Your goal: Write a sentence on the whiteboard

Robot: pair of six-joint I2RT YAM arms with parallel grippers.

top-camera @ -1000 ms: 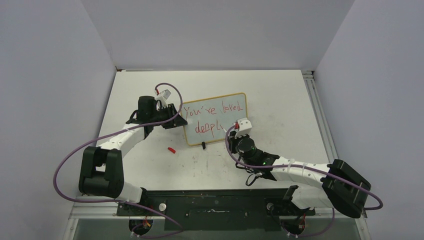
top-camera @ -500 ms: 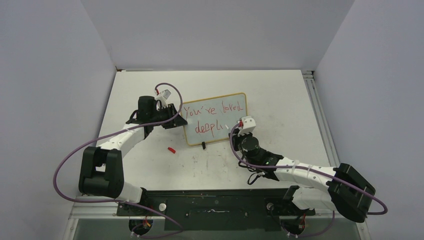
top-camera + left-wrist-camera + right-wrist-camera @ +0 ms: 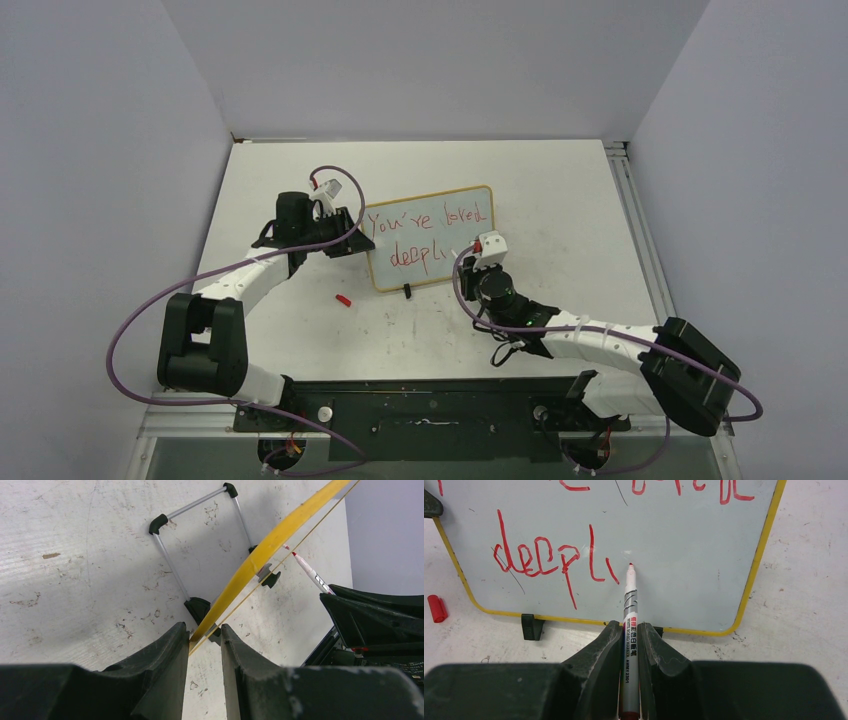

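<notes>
The sentence [image 3: 542, 555] on the whiteboard [image 3: 694, 555], standing mid-tabletop, reads "You're loved deepl" plus one short stroke, with nothing added in the last second. The marker [image 3: 630, 605] has only edged right, so the "y" seems unfinished. The right gripper [image 3: 630, 627] is clamped tight on the marker, and the left gripper [image 3: 205, 630] pinches the whiteboard's left edge.

The left arm [image 3: 245, 272] reaches from lower left toward the middle of the frame, and the left tool [image 3: 205, 632] pinches the whiteboard [image 3: 265, 547] edge. The right arm [image 3: 600, 342] stretches low from lower right, elbow bent; the right tool [image 3: 630, 630] is clamped on a marker [image 3: 630, 595].
</notes>
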